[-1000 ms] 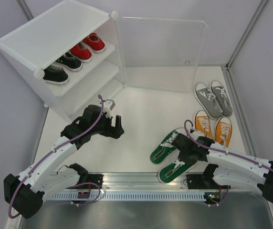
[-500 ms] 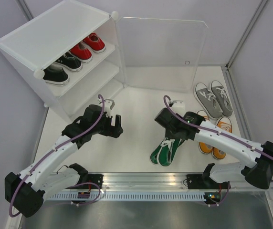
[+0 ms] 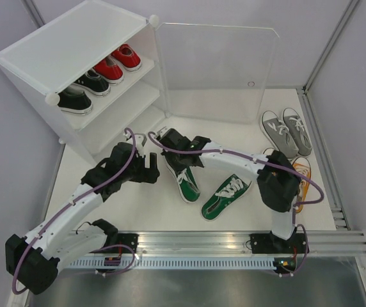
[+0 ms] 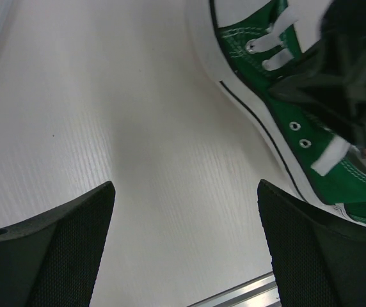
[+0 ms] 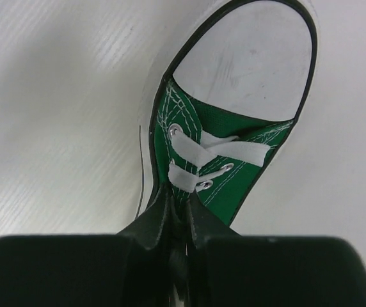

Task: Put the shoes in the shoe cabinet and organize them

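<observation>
Middle shelf (image 3: 118, 105) free, top shelf (image 3: 124, 85) taken — green shoe (image 3: 185, 182) blocking mid-floor

Top external: is looking down from above and behind the arm bases, taking in the whole table (image 3: 146, 206) from afar.
Left wrist: is facing low across the table, framed by the left fingers (image 4: 55, 256), close up.
Right wrist: is pointing steeply down past the right fingers (image 5: 160, 224), very close.
Shared: all three are showing the same green shoe (image 3: 184, 180) (image 4: 240, 54) (image 5: 224, 176).
</observation>
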`<act>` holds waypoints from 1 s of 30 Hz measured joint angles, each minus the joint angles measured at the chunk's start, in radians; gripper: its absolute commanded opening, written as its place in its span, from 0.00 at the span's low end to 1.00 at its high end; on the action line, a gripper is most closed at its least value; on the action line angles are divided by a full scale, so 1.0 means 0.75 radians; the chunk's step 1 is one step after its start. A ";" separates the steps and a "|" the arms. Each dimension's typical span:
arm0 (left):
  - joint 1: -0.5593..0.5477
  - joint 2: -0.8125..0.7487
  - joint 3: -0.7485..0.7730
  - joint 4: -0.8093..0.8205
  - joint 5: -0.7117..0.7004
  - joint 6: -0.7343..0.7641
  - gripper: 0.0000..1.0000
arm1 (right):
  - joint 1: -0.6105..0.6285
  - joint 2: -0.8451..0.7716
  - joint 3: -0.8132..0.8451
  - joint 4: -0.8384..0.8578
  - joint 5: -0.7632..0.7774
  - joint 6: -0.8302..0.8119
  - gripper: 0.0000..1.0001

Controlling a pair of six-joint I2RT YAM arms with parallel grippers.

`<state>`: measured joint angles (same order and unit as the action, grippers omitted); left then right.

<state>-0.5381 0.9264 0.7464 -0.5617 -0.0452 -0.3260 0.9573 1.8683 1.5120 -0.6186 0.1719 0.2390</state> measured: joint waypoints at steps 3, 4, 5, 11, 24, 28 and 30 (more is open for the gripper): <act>0.000 -0.003 -0.010 -0.023 -0.013 -0.040 0.94 | 0.002 0.161 0.046 0.060 -0.049 -0.097 0.25; 0.001 -0.008 -0.018 -0.036 -0.018 -0.066 0.93 | 0.002 0.201 0.062 0.080 -0.058 -0.112 0.33; 0.005 -0.012 -0.023 -0.048 -0.022 -0.081 0.93 | 0.001 0.225 0.074 0.098 -0.070 -0.122 0.39; -0.013 -0.009 -0.033 -0.062 -0.010 -0.194 0.91 | -0.016 0.202 0.087 0.144 -0.035 -0.159 0.77; -0.463 0.307 0.101 -0.053 -0.228 -0.624 0.73 | -0.195 -0.783 -0.575 0.203 0.424 0.127 0.83; -0.523 0.441 0.157 0.004 -0.291 -0.728 0.60 | -0.194 -1.000 -0.765 0.209 0.484 0.180 0.83; -0.539 0.518 0.181 0.042 -0.318 -0.777 0.54 | -0.195 -1.090 -0.842 0.207 0.505 0.199 0.83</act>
<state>-0.9421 1.3148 0.8818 -0.5301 -0.2836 -0.9089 0.8112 1.0508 0.8806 -0.4633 0.5507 0.3882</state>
